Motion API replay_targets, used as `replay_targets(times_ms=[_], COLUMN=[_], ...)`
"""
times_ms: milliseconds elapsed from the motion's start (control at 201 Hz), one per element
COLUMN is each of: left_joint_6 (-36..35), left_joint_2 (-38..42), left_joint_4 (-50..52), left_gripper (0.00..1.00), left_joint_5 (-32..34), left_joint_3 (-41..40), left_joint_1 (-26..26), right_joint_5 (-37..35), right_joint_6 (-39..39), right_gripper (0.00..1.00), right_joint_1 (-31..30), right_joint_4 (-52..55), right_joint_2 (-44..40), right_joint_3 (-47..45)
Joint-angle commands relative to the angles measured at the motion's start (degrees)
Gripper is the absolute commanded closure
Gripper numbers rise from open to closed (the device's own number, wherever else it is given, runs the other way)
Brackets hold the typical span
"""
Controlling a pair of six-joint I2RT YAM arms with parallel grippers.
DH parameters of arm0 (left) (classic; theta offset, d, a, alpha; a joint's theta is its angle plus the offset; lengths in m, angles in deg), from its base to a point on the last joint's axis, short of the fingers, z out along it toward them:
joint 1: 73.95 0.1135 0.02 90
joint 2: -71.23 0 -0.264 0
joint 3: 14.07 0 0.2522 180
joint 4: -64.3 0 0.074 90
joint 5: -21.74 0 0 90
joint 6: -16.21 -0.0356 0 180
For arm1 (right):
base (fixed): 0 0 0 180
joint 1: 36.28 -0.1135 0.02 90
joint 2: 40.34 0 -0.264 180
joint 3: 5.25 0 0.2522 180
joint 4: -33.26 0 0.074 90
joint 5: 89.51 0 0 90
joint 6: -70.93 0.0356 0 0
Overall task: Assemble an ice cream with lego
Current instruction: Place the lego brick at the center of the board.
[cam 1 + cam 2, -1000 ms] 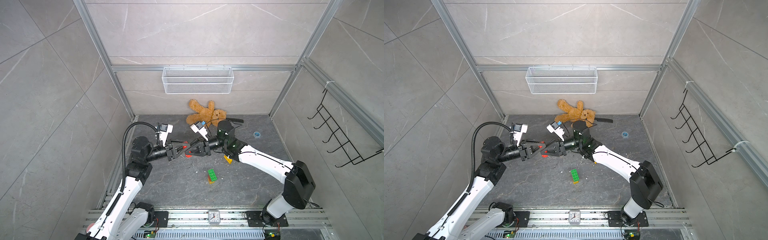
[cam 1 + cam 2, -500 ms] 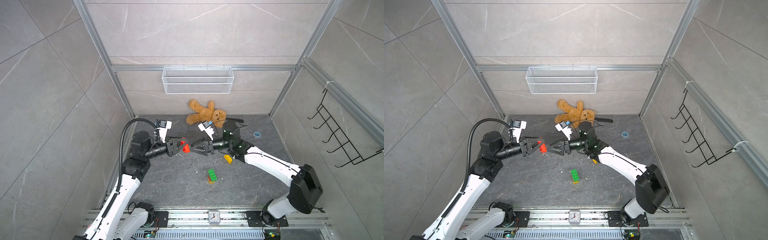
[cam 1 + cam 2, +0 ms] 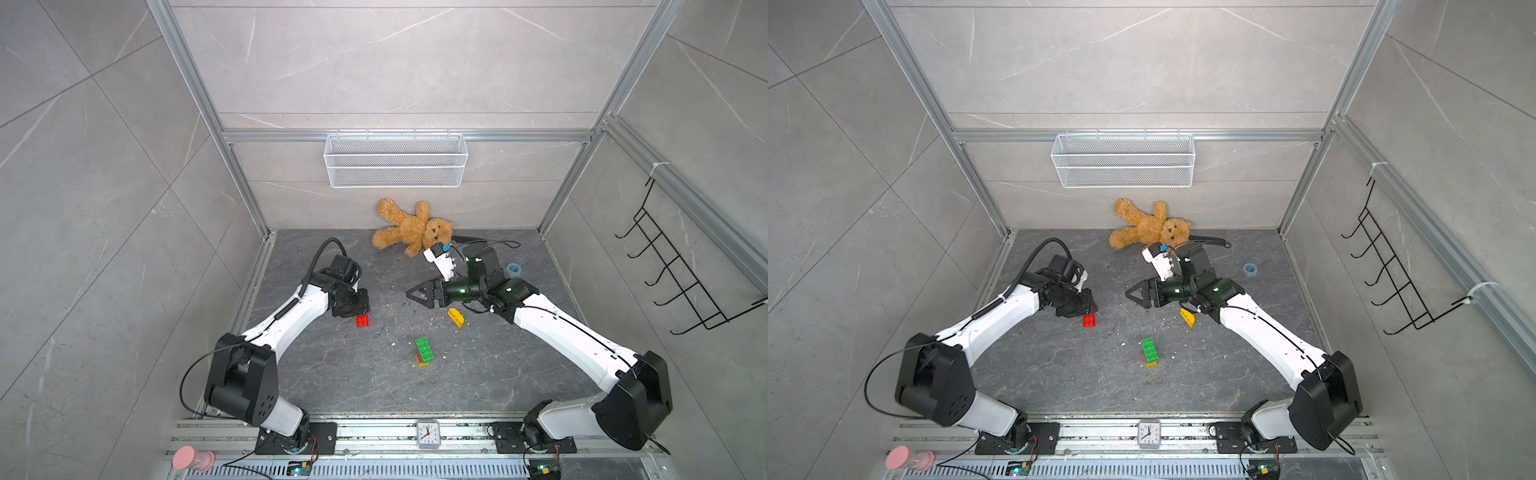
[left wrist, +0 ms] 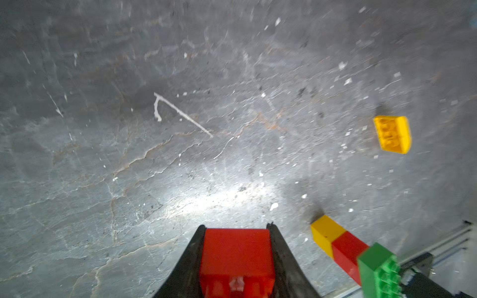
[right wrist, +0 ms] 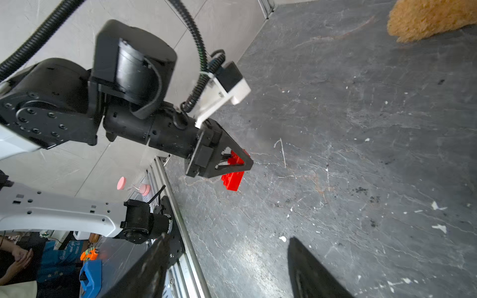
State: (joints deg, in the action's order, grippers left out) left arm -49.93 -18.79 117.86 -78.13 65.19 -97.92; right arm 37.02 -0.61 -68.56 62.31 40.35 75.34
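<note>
At left end effector (image 4: 236,228): red brick (image 4: 237,254), seemingly square, clamped; right end effector (image 5: 228,236) agape, empty.

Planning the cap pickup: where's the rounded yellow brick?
In a top view the rounded yellow brick lies loose on the tabletop, beside the right gripper, behind the green-topped stack.

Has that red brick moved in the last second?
Yes. The red brick, held by the left gripper, has shifted away from the teddy bear, toward the front rail.
</note>
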Motion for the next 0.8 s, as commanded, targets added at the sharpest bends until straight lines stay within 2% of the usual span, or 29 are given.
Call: replay_targets(times_ms=[0, 149, 254, 373, 443, 602, 697, 792], left_joint_6=[-0.3, -0.1, 0.0, 0.7, 0.7, 0.6, 0.2, 0.2], left_joint_2=[-5.5, -12.7, -15.4, -17.3, -18.0, -17.2, -15.7, -14.2], left_joint_4=[2.6, 5.4, 4.1, 3.1, 2.7, 3.0, 4.0, 4.6], left_gripper=[0.91, 0.91, 0.9, 0.86, 0.76, 0.47, 0.35, 0.29], left_joint_5=[3.3, 6.6, 5.5, 6.2, 6.2, 6.9, 8.7, 9.4], left_joint_3=[1.3, 4.2, 4.0, 3.3, 3.4, 4.5, 5.5, 6.5], left_joint_1=[-0.7, -3.5, -4.3, -4.4, -4.4, -4.4, -4.4, -4.4], right_joint_5=[2.2, 2.0, 4.3, 3.2, 1.4, -4.7, -8.6, -13.2], right_joint_6=[0.1, -0.6, -1.2, -2.2, -2.5, -3.5, -4.3, -4.6], right_gripper=[0.27, 0.27, 0.27, 0.27, 0.27, 0.26, 0.26, 0.26], right_joint_1=[-0.2, -0.2, -0.2, -0.2, -0.2, -0.4, -1.5, -3.2], right_joint_4=[-3.0, -2.8, -3.6, -1.7, 0.1, 6.6, 10.9, 15.0], right_joint_2=[1.4, 3.1, 3.4, 3.2, 3.1, 3.8, 3.8, 4.3], right_joint_3=[-2.9, -3.4, -4.1, -3.8, -3.2, -0.4, 1.5, 4.0])
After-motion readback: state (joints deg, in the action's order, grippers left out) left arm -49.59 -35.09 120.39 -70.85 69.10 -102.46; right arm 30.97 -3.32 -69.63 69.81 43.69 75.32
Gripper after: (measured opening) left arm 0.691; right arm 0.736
